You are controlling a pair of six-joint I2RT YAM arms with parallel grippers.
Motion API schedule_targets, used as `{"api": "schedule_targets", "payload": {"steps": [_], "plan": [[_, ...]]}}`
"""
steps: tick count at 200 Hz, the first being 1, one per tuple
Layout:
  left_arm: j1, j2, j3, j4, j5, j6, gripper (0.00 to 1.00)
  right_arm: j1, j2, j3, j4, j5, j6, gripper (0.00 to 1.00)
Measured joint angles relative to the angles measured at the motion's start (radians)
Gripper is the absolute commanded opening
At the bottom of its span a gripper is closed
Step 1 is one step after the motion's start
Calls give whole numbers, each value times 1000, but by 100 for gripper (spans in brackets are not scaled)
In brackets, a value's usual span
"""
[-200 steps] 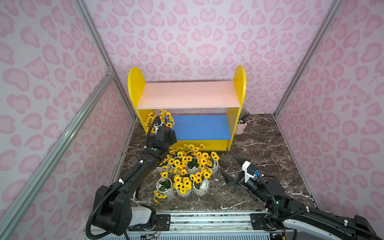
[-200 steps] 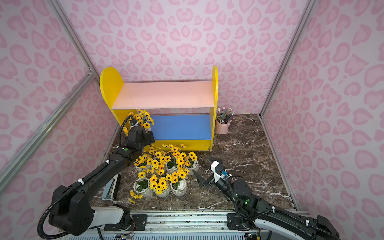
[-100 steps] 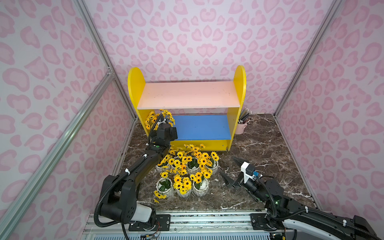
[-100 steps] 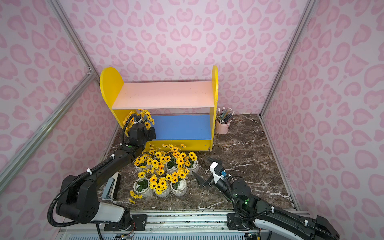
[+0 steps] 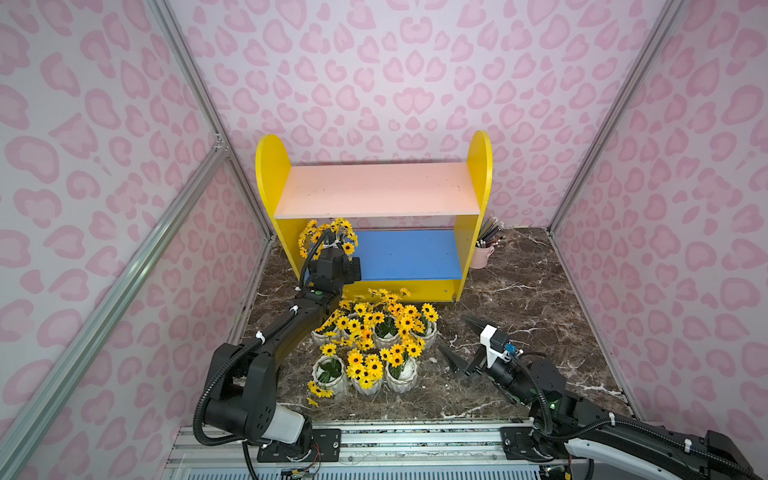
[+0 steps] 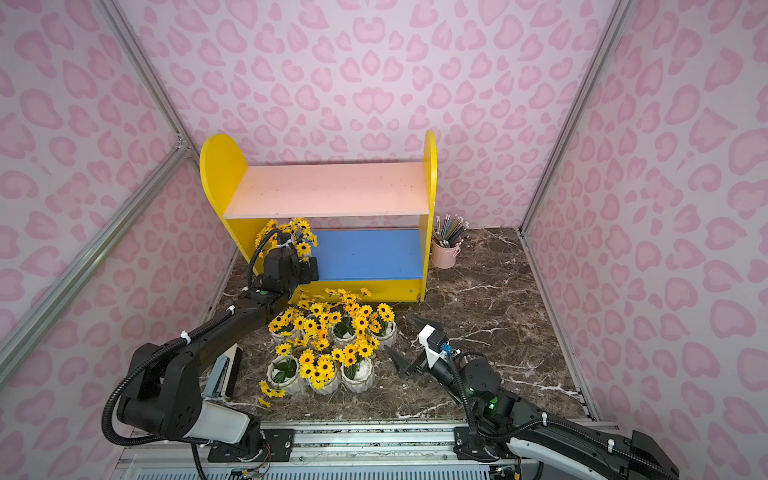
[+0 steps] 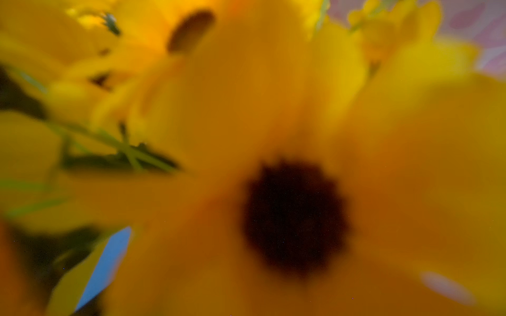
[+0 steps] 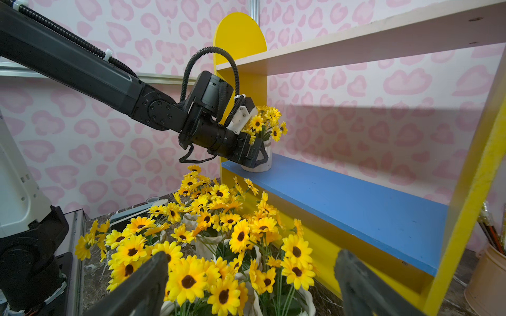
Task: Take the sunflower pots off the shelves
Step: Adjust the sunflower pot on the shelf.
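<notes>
One sunflower pot [image 8: 269, 153] stands at the left end of the blue lower board [image 5: 407, 253] of the yellow shelves [image 5: 272, 174]. Its flowers [image 5: 328, 232] show above my left wrist in both top views. My left gripper [image 8: 262, 160] is open and reaches in low around this pot. A blurred sunflower [image 7: 293, 213] fills the left wrist view and hides the jaws there. Several sunflower pots [image 5: 374, 345] stand clustered on the marble floor in front of the shelves. My right gripper [image 5: 455, 334] hovers open and empty just right of that cluster. The pink upper board [image 5: 374, 191] is bare.
A pink cup of pencils [image 5: 482, 253] stands on the floor against the shelves' right side panel. A flat dark device [image 6: 226, 370] lies near the left wall beside my left arm. Pink patterned walls close in on three sides. A metal rail [image 5: 374, 440] runs along the front.
My left arm has shifted only slightly, its gripper still at the pot on the blue board. The right arm has stayed where it was.
</notes>
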Motion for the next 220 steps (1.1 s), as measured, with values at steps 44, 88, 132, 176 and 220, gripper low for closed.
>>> {"api": "schedule_targets", "payload": {"steps": [44, 88, 132, 176, 220], "plan": [[-69, -18, -10, 1, 39, 3, 98, -1, -1, 0, 0, 0, 0, 97], [-90, -151, -73, 2, 39, -10, 99, -2, 8, 0, 0, 2, -2, 97], [-37, -343, -85, -32, 16, -62, 97, -4, 174, 133, -20, 4, -66, 98], [93, -428, -104, -97, 114, -185, 100, -23, 551, 414, -20, -14, -143, 98], [198, -447, -151, -152, 269, -306, 98, -130, 924, 709, -6, -126, -190, 98]]}}
